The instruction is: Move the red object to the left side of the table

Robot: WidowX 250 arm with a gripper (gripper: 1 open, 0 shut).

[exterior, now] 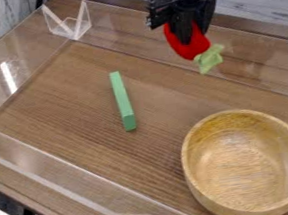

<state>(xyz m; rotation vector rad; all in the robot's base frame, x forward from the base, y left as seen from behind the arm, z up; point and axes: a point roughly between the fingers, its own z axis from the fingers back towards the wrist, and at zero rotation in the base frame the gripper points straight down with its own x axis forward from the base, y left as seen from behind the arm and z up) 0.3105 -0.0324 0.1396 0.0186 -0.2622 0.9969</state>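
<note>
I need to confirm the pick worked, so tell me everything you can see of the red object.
The red object is a small, rounded toy resembling a strawberry, matte like fabric, with a light green leafy end sticking out toward the lower right. It hangs tilted in the air above the far right part of the table, clamped in the black hand, whose fingers cover its upper part. Nothing else touches it; it sits apart from the green bar and the wooden bowl.

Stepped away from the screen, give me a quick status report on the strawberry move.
Tool shut on the red strawberry toy, held above the table. Green bar lies to its left, possibly in the path. Wooden bowl off to the side.
</note>
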